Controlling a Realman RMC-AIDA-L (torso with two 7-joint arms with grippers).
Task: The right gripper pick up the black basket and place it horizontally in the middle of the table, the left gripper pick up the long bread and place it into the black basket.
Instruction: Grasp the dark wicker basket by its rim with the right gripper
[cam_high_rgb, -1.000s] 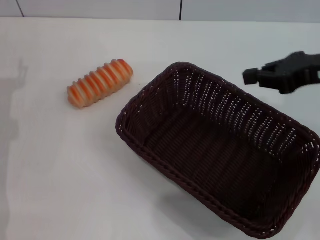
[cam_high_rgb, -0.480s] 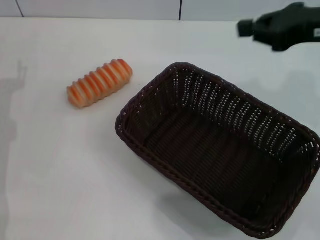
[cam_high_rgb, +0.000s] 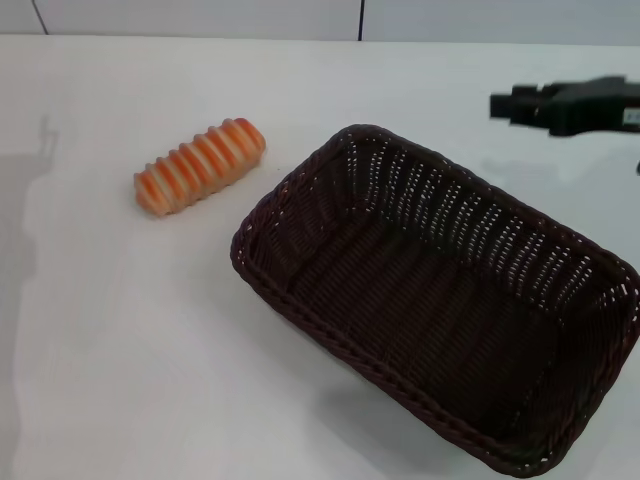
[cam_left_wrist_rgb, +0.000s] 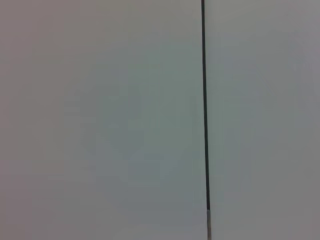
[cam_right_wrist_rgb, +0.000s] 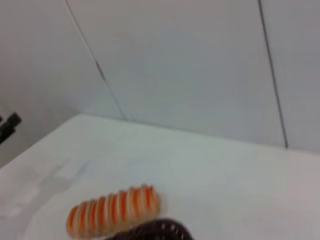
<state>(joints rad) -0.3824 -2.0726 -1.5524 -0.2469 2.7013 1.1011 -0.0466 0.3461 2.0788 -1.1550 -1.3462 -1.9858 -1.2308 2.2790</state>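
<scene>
The black basket (cam_high_rgb: 440, 300), dark woven wicker, lies empty on the white table (cam_high_rgb: 140, 350) at centre right, turned at a slant. The long bread (cam_high_rgb: 200, 166), striped orange and cream, lies on the table left of the basket and apart from it. My right gripper (cam_high_rgb: 505, 103) hangs in the air beyond the basket's far right rim, not touching it. In the right wrist view the bread (cam_right_wrist_rgb: 112, 210) and a bit of the basket's rim (cam_right_wrist_rgb: 155, 231) show. The left gripper is out of the head view.
A white panelled wall (cam_high_rgb: 200, 15) runs behind the table's far edge. The left wrist view shows only a wall panel with a dark seam (cam_left_wrist_rgb: 204, 100). A small black part (cam_right_wrist_rgb: 9, 125) shows at the edge of the right wrist view; I cannot tell what it is.
My right gripper moved away from the basket's far rim toward the back, then came partly forward again and turned a little. The basket and bread have not moved.
</scene>
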